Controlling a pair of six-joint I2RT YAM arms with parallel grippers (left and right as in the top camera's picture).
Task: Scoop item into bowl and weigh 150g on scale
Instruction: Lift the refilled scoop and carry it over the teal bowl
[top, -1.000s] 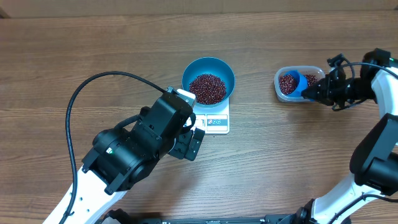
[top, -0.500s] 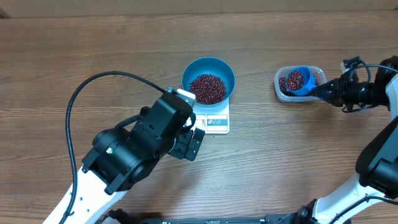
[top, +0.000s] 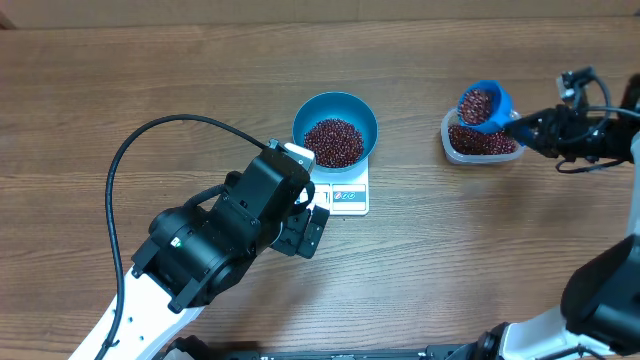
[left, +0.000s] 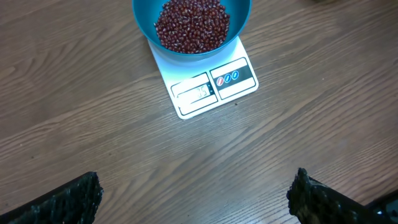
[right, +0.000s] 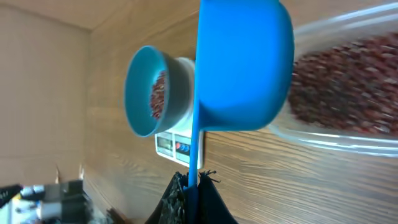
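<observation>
The counter (top: 150, 70) carries everything. The left gripper (left: 193, 208), jaws wide apart and empty, hovers as before near the display end of the scale (top: 345, 195). The right gripper (top: 530, 128), clamped on the handle of the scoop (top: 484, 105), has risen. A second ago the scoop sat down in the clear tub (top: 447, 135); now it hangs loaded over the tub's far rim. The bowl (top: 300, 115) sits on the scale, with beans (top: 333, 142) heaped inside. Both wrist views show the display window (left: 194, 90), its digits too faint to read. Only the right wrist view shows the scoop's underside.
</observation>
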